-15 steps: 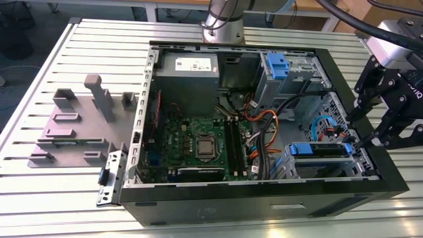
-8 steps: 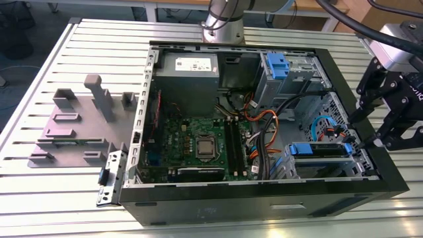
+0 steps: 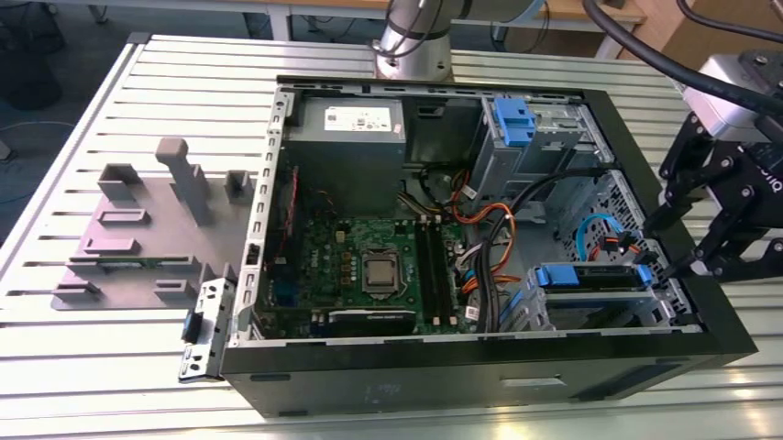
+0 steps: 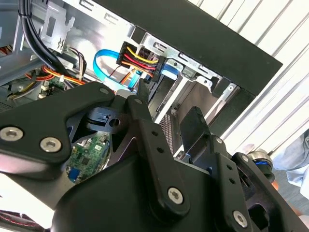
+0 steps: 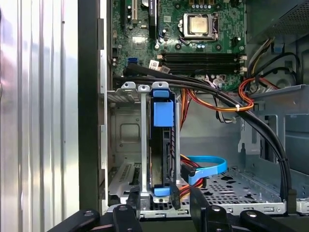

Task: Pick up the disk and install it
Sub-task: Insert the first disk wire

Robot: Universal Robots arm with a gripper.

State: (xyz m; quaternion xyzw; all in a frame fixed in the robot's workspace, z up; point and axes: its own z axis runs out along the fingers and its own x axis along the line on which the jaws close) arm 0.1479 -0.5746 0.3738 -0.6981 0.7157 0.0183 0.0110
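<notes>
The disk [image 3: 588,277] sits in the drive cage at the corner of the open computer case [image 3: 490,362] on the exterior view's right, its blue carrier rails showing. In the first wrist view the disk [image 5: 161,145] stands edge-on in its cage slot, blue clips at both ends. My gripper [image 3: 685,243] hangs over that corner, open, holding nothing. Its two black fingers [image 5: 133,205] show on either side of the disk's near end, apart from it. Red, yellow and blue cables [image 4: 140,60] plug in beside the cage.
A grey power-supply box [image 3: 355,119] and the green motherboard [image 3: 367,266] lie in the case. Black and orange cables [image 3: 490,238] run across to the cage. A blue caddy [image 3: 514,119] sits in the upper bay. A grey fixture plate [image 3: 135,238] lies on the slatted table [image 3: 73,367].
</notes>
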